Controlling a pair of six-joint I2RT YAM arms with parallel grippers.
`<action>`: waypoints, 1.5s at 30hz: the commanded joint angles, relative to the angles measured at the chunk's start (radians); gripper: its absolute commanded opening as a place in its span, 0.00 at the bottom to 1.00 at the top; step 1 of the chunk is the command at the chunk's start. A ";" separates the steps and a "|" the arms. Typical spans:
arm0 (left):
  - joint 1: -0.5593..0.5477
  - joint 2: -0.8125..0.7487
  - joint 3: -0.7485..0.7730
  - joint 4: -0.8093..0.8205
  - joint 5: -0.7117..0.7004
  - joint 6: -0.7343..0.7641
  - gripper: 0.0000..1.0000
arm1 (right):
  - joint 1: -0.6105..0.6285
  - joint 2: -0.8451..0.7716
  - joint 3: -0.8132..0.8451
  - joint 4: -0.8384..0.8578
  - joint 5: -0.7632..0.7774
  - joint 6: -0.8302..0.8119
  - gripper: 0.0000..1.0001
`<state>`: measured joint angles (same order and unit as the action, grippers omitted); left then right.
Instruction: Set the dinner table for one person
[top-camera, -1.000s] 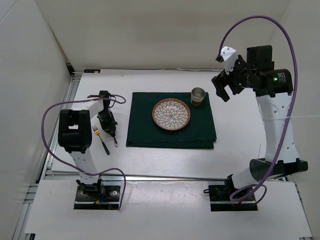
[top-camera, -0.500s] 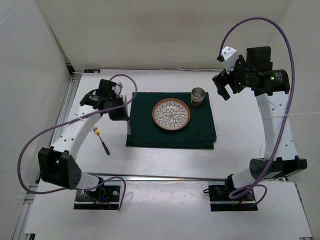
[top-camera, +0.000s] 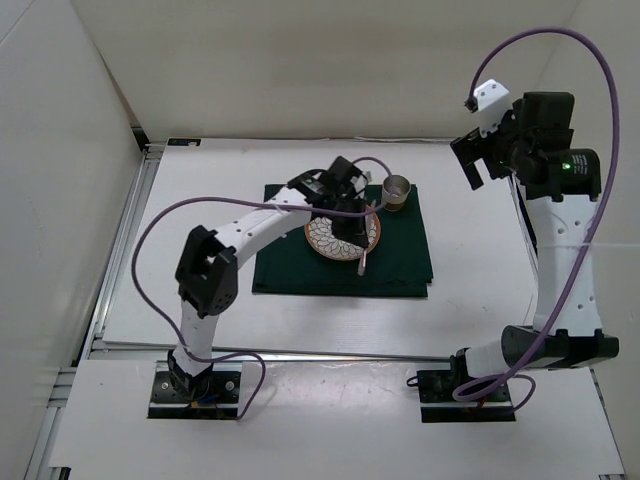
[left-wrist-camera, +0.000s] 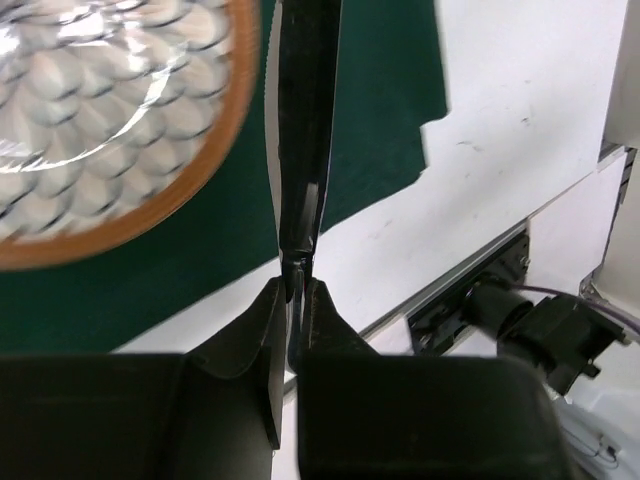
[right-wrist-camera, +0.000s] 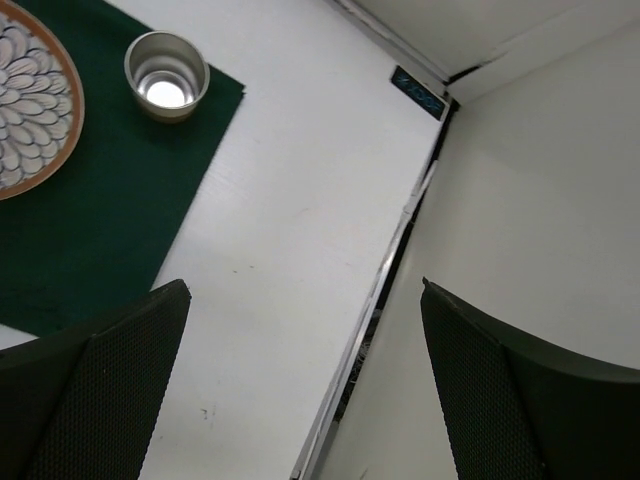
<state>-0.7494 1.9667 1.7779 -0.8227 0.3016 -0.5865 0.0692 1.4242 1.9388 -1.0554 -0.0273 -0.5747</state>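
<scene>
Left wrist view shows the left gripper pinching what looks like a table knife, though the blurred blade leaves that unsure, beside the rim of the patterned plate over the dark green cloth. The right gripper hangs with fingers spread wide above the white dinner table, near the steel cup

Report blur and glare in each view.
Top external: sharp, evenly lit, soft shadows. Left wrist: plate smeared out of focus with white glare; the utensil in the left claw reads dark. Right wrist: crisp; cup bottom glints.
</scene>
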 joint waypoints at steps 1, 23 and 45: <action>-0.057 0.064 0.109 0.023 0.021 -0.042 0.10 | -0.040 -0.057 0.003 0.069 0.040 0.022 1.00; -0.137 0.425 0.439 0.114 -0.021 -0.073 0.10 | -0.101 -0.102 -0.020 0.069 0.001 0.050 1.00; -0.146 0.564 0.542 0.172 -0.087 -0.045 0.10 | -0.120 -0.139 -0.031 0.040 -0.029 0.061 1.00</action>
<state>-0.8879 2.5488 2.2704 -0.6945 0.2352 -0.6434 -0.0448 1.3067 1.9152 -1.0229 -0.0399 -0.5293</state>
